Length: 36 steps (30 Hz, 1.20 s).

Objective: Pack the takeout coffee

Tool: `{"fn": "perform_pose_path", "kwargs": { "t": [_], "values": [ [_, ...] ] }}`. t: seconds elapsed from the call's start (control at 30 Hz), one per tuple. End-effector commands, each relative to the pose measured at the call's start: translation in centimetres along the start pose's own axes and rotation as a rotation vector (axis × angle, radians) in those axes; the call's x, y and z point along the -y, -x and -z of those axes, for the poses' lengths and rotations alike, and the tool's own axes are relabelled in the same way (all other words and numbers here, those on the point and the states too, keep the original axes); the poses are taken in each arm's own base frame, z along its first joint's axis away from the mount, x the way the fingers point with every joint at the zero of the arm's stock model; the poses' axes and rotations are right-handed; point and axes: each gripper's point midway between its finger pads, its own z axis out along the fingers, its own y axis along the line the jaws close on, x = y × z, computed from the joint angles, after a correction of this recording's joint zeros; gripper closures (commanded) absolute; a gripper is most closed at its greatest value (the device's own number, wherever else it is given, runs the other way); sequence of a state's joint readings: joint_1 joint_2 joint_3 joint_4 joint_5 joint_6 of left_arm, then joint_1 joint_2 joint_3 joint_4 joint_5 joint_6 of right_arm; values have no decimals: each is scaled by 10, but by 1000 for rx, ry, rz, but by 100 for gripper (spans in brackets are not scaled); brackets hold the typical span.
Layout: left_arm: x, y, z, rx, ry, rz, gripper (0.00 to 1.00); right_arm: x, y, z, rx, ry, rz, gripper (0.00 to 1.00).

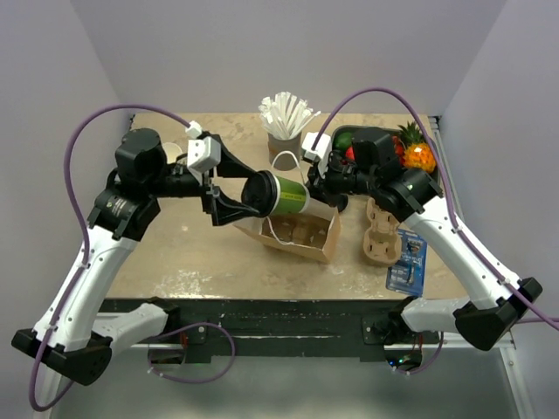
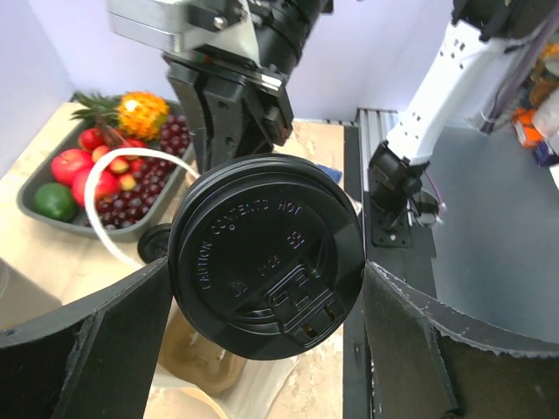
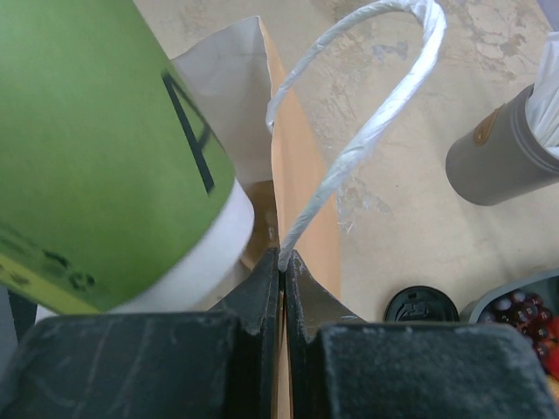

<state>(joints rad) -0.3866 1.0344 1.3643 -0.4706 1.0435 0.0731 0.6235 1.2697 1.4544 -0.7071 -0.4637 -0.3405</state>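
Takeout coffee (image 1: 288, 194) is sideways in the air at centre of the top view, just above the brown paper bag (image 1: 301, 234) on the table (image 1: 175, 253). My left hand (image 1: 251, 194) is spread wide, clamped across the cup's black lid (image 2: 262, 262). My right hand (image 3: 282, 262) is fully closed, pinching the bag's white handle (image 3: 367, 131). Grey straw cup (image 1: 284, 144) is behind the bag.

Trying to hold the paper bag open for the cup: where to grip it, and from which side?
The paper bag's top rim at the white handle's root, from the right: a thin upright edge suits a pinch, and the cup hangs at its left.
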Motion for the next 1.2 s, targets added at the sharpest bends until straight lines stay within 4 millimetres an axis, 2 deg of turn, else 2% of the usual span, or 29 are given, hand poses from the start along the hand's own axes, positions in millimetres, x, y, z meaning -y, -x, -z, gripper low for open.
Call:
{"fn": "perform_pose_path", "kwargs": {
  "t": [0.0, 0.03, 0.07, 0.13, 0.17, 0.37, 0.43, 0.6, 0.7, 0.87, 1.03, 1.17],
  "values": [
    [0, 2, -14, -13, -43, -59, 60, -4, 33, 12, 103, 0, 54, 100],
    [-3, -1, -18, -24, -49, -47, 61, -4, 32, 12, 103, 0, 55, 100],
    [-2, 4, -20, -24, -60, -77, 61, -6, 32, 14, 104, 1, 57, 100],
    [-4, -6, -24, -66, -81, -47, 61, -5, 29, 14, 99, -3, 57, 100],
    [-4, -2, -24, -67, -87, -69, 62, -6, 30, 17, 105, -6, 60, 100],
    [-5, -15, -31, -145, -139, -29, 63, -7, 31, 20, 110, -12, 78, 100],
    [-14, -22, -35, -177, -127, -9, 63, -7, 31, 22, 114, -13, 85, 100],
    [-30, -20, -41, -186, -65, 10, 63, -11, 25, 25, 105, -8, 101, 100],
    [-34, -25, -47, -190, -51, 37, 64, -14, 22, 27, 102, 0, 95, 100],
    [-24, -35, -51, -191, -93, 87, 66, -16, 19, 26, 95, 7, 87, 100],
    [-4, -27, -44, -176, -177, 62, 68, -17, 12, 22, 83, 14, 75, 100],
    [6, -11, -37, -159, -201, 37, 70, -18, 6, 20, 70, 14, 59, 100]
  ]
}}
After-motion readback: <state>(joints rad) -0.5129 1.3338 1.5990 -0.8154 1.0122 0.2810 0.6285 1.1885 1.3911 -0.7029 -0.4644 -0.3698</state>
